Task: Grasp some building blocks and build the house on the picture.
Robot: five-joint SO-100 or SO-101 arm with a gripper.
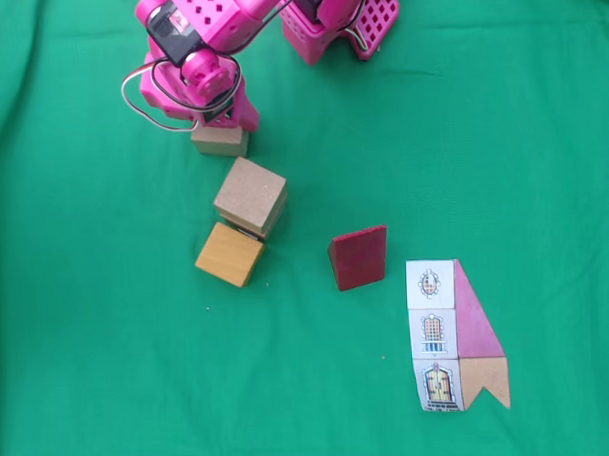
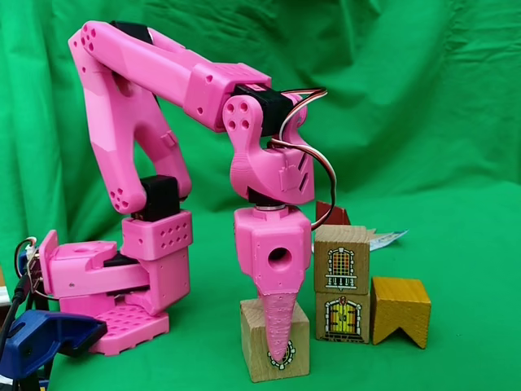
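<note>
While the pink arm reaches down, its pincer stands over a pale wooden cube at the near edge of the side-on fixed view, one pink finger lying flat against the cube's front face; whether the jaws are clamped on the block cannot be told. In the top-down fixed view this cube sits far and left on the green cloth tabletop. A second pale cube is stacked on a third block; their front faces carry a printed barred window and a printed door. Touching that stack lies the orange-yellow notched block, its notch facing down in the side-on view. The dark red wedge rests apart, toward the centre, its long axis running near to far. The picture card lies at the near right, long axis near to far, showing three white squares stacked in a column, the door nearest, with a pink sloped roof on its right. No lettering is legible.
</note>
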